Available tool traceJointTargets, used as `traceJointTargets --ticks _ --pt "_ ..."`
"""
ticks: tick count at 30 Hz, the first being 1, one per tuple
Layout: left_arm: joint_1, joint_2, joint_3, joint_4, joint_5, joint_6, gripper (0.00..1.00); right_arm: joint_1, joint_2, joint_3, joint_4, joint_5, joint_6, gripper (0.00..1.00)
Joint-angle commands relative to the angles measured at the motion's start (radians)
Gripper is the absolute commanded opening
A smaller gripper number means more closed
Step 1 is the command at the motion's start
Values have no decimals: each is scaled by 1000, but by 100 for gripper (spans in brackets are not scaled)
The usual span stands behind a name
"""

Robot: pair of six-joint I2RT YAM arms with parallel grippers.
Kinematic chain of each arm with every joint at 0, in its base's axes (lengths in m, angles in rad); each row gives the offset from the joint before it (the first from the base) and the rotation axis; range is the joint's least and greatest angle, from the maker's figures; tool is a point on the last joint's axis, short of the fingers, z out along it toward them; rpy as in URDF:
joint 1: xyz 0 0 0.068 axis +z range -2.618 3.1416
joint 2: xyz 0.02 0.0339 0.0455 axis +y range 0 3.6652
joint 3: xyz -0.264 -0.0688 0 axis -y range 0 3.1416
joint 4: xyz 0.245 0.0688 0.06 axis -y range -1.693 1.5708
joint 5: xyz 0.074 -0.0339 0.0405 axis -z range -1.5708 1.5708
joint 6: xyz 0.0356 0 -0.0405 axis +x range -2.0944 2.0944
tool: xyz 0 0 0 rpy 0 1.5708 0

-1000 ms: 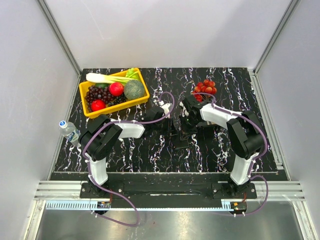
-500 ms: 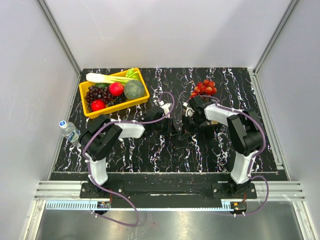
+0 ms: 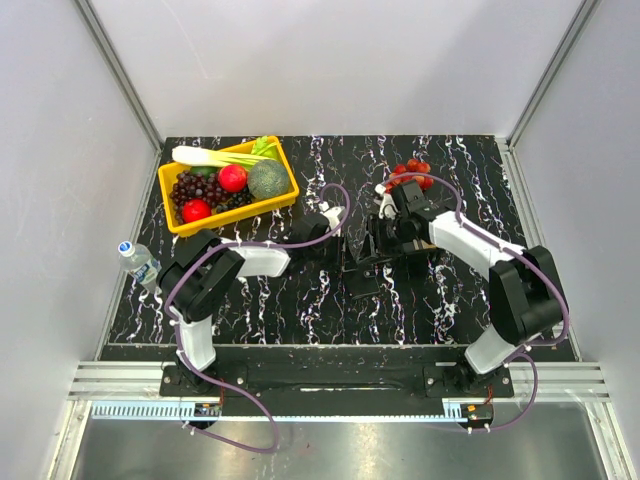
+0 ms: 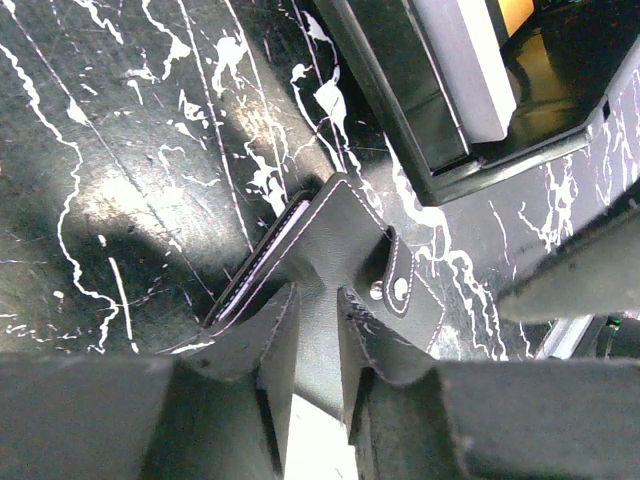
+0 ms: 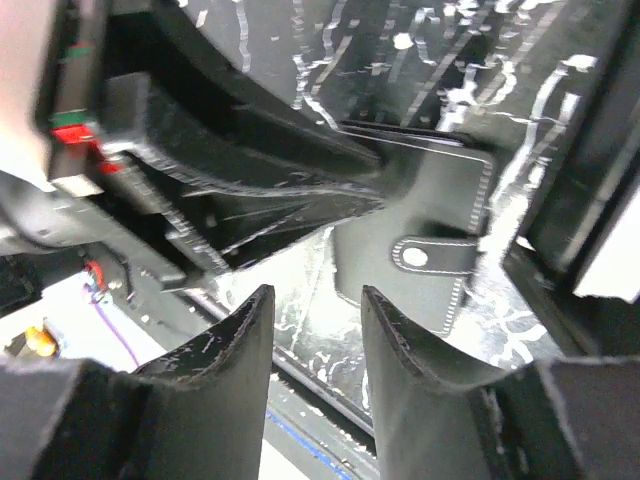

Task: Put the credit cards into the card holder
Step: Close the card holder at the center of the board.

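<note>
Near the middle of the marbled black table [image 3: 300, 300] the card holder [image 4: 340, 220] is found, just beside a black tray [image 4: 470, 170] in which a pale grey slab and a tan patch are seen. Whether that patch is one of the credit cards cannot be told. The card holder is presented as a black stitched wallet, its snap strap [image 4: 395, 282] folded over one edge and a pale lining shown along the other. The left gripper [image 4: 318, 300] is closed to a narrow gap, and its fingertips are held at the wallet's black leather with nothing pinched between them. The same gripper is seen from the right wrist, where the two dark fingers are drawn together at the wallet's edge. The right gripper [image 5: 318, 300] is held apart from the wallet, its fingers [image 5: 215, 350] spread well open with nothing between them — only the table is seen through the gap. The strap lies just beyond its tips. At the back left of the table a yellow basket [image 3: 230, 215] of fruit and vegetables is set, a cluster of red fruit [image 3: 410, 172] at the back right, and a water bottle [image 3: 135, 260] off the left edge.
</note>
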Motion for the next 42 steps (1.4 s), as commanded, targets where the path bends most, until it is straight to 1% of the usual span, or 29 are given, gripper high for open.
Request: traceJointTargets --ticks 1,2,4,5,7,9,12,15,18,21,23,28,31,42 --pt "-9 -42 -24 -50 -39 14 30 -7 -44 -60 5 185 46 43" --pt "-11 -56 -28 -47 -42 13 32 -7 -38 -70 5 209 57 42" --pt "-7 -92 -31 -47 -33 13 40 -7 -25 -85 6 259 72 40" --pt "-7 -105 -33 -50 -23 10 41 -8 -19 -97 12 275 77 38" --pt "-4 -125 -36 -44 14 -5 42 -11 -18 -120 43 273 85 33" --pt "-1 -143 -54 -3 63 -36 43 -16 -31 -146 75 264 95 33" --pt "3 -123 -37 0 132 -73 44 -30 -73 -179 113 276 108 33" --pt "3 -97 -39 82 175 -137 44 -45 -100 -205 140 288 118 30" --pt "-1 -51 25 31 174 -147 42 -56 -111 -228 178 270 112 23" --pt "-3 -36 45 7 160 -157 42 -59 -100 -229 202 246 108 21" --pt "-6 -27 67 -44 145 -153 41 -59 -87 -229 227 206 106 20" --pt "-11 -19 76 -88 109 -162 41 -59 -77 -236 275 151 117 20" --pt "-14 -2 88 -85 102 -180 41 -59 -76 -240 288 128 122 20" --pt "-26 45 131 -81 76 -213 40 -57 -67 -265 295 129 115 20"
